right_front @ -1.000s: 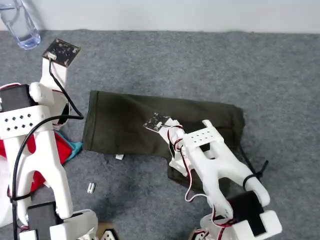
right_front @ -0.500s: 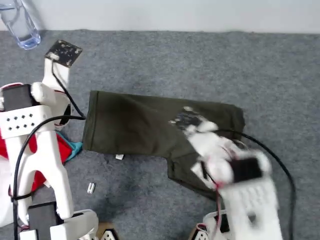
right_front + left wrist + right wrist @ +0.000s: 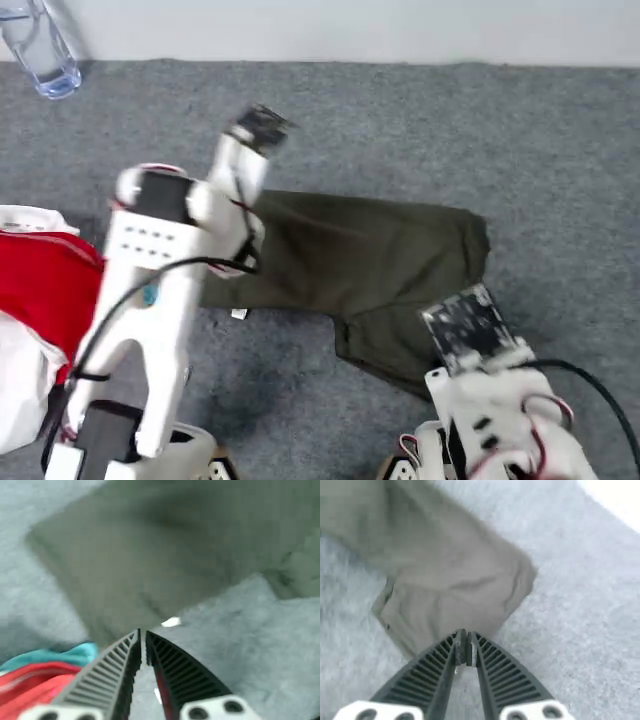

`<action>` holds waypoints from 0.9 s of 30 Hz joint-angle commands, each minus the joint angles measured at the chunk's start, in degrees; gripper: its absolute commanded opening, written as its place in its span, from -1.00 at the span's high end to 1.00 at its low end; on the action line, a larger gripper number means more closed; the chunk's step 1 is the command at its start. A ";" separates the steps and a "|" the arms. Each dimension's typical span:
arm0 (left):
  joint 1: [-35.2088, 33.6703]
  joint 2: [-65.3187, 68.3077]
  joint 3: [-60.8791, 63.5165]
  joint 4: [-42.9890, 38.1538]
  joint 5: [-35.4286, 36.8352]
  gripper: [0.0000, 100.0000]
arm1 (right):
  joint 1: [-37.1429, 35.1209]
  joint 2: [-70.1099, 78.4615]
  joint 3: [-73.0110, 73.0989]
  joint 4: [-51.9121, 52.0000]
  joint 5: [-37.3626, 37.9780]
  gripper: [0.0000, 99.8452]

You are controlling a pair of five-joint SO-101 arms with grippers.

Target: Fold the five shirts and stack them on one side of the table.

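The left arm (image 3: 150,300) has swung over the olive shirt's (image 3: 350,255) left end, with the left pincer (image 3: 142,636) pinched together and empty and the hem just ahead of it. The right arm (image 3: 490,430) has drawn back off the shirt. The right pincer (image 3: 465,639) is closed on nothing, the cloth just beyond its tips. The shirt lies lengthwise left-to-right.

1. The left arm (image 3: 150,300) is made of white plastic shells, with a black motor block near its base and another at its upper joint.
2. A flat plate on it carries rows of small dark holes (image 3: 150,238), and a black cable (image 3: 110,310) loops alongside.
3. A small dark circuit board (image 3: 260,125) sits at its wrist.
4. The right arm (image 3: 490,420) is also white, with thin red and white wires and a black cable.
5. The left claw (image 3: 142,632) and the right claw (image 3: 465,632) have black ribbed fingers on white bases with round screw holes.
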 commanded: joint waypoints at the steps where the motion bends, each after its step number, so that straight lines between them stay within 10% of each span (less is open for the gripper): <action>1: 4.92 -2.20 3.30 -5.01 4.04 0.91 | 0.13 -1.36 -4.84 2.15 -3.60 0.98; 11: 18.55 -15.03 21.49 -23.56 7.74 0.88 | -12.97 -7.87 -15.21 1.71 -13.01 0.98; 27: 37.63 -16.79 40.57 -45.19 4.57 0.53 | -13.14 -15.43 -18.02 -0.92 -13.01 0.98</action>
